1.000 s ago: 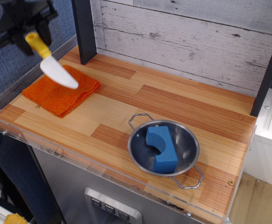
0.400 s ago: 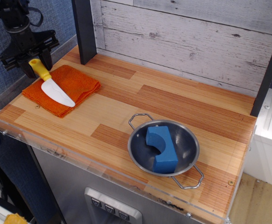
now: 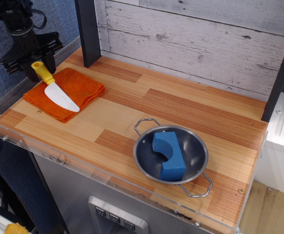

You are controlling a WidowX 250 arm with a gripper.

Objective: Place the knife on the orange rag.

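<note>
Wooden counter [image 3: 191, 112]: black gripper [image 3: 37, 68] pinches yellow-handled white-bladed knife [image 3: 56, 90], its blade over the folded orange rag [image 3: 78, 87].

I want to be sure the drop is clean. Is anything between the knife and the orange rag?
Nothing visible is. The knife hangs right over the orange rag, its handle in the gripper, the blade low over the cloth. The bowl with the blue block sits far off to the side.
</note>
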